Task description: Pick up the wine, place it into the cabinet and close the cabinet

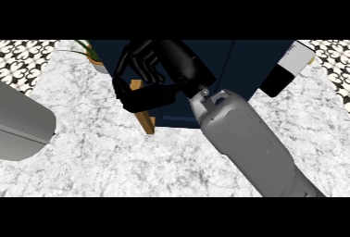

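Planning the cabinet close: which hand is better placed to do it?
Right. The right hand is at the dark blue cabinet, by its wooden door edge. No left hand shows.

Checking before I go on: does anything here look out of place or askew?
Nothing looks spilled or damaged. The right hand is at the dark blue cabinet, by its wooden edge. No wine bottle is visible, perhaps hidden by the hand. The potted plant stands upright.
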### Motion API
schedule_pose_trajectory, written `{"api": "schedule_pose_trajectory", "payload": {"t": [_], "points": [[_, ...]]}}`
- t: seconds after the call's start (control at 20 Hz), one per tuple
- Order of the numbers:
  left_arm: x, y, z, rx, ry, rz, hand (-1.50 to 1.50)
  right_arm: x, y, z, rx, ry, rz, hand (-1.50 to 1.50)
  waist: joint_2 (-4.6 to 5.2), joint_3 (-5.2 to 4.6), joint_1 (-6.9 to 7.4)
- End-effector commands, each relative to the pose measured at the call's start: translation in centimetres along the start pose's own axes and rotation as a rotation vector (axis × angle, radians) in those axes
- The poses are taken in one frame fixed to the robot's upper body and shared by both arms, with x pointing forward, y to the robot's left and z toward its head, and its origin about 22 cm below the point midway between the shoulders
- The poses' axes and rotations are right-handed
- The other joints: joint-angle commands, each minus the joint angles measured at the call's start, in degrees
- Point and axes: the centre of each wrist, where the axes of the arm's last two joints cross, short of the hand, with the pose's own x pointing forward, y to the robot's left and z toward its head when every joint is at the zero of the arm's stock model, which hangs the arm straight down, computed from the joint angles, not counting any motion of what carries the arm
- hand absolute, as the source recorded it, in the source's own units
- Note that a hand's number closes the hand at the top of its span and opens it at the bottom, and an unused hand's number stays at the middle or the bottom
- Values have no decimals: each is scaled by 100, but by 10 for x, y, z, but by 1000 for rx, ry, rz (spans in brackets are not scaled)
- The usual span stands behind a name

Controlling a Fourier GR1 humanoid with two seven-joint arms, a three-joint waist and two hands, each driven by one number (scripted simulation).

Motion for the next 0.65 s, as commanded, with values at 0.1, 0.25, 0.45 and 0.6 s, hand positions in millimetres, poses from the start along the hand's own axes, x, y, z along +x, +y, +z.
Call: {"api": "schedule_pose_trajectory", "payload": {"t": [0.1, 0.25, 0.45, 0.6], "points": [[-14, -14, -11, 2, 22, 18, -150, -19, -62, -12, -95, 55, 45, 150, 127, 17, -60], [-17, -18, -12, 27, 0, 4, -150, -29, -74, -7, -114, 78, 77, 150, 123, 19, -77], [-28, -17, -19, 15, -5, 1, -150, -39, -79, -8, -115, 49, 64, 150, 152, 16, -77], [-35, -19, -24, 13, 3, 17, -150, -35, -76, -13, -112, 45, 64, 150, 141, 13, -103]]}}
